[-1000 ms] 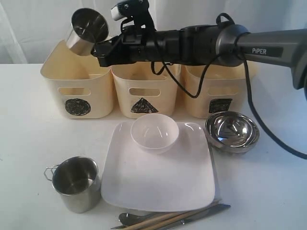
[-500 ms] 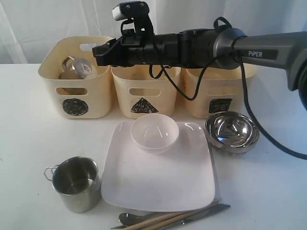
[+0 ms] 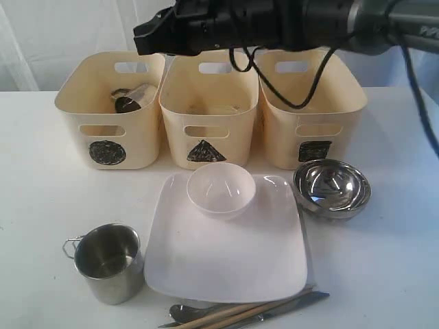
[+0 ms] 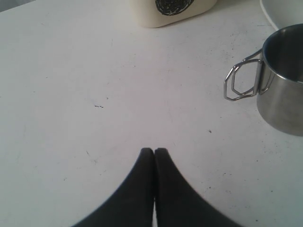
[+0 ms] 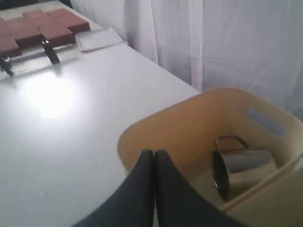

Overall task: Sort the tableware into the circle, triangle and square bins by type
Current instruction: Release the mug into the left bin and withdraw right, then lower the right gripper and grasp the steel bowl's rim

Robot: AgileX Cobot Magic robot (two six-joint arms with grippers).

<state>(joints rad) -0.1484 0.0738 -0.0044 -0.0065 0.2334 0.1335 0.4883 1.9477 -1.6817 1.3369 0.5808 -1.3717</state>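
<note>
One steel mug (image 3: 130, 99) (image 5: 241, 168) lies on its side inside the circle bin (image 3: 110, 113). Above that bin and the triangle bin (image 3: 206, 116) hangs my right gripper (image 3: 147, 34) (image 5: 154, 153), shut and empty. A second steel mug (image 3: 106, 260) (image 4: 281, 80) stands upright at the front left. My left gripper (image 4: 154, 151) is shut over bare table near it, holding nothing. The small white bowl (image 3: 221, 190) sits on the large white square plate (image 3: 226, 253). The steel bowl (image 3: 333, 188) rests in front of the square bin (image 3: 312, 116). Spoon, knife and chopsticks (image 3: 247, 313) lie at the front edge.
The white table (image 3: 41, 205) carries everything. White curtains hang behind the bins. In the right wrist view, a metal tray (image 5: 97, 40) and red-brown blocks (image 5: 38, 26) sit far off on the table. A black cable (image 3: 288, 89) droops from the right arm over the square bin.
The right gripper let go of the steel mug, which dropped into the circle bin and now lies on its side. The right arm has risen and its jaws have shut.
</note>
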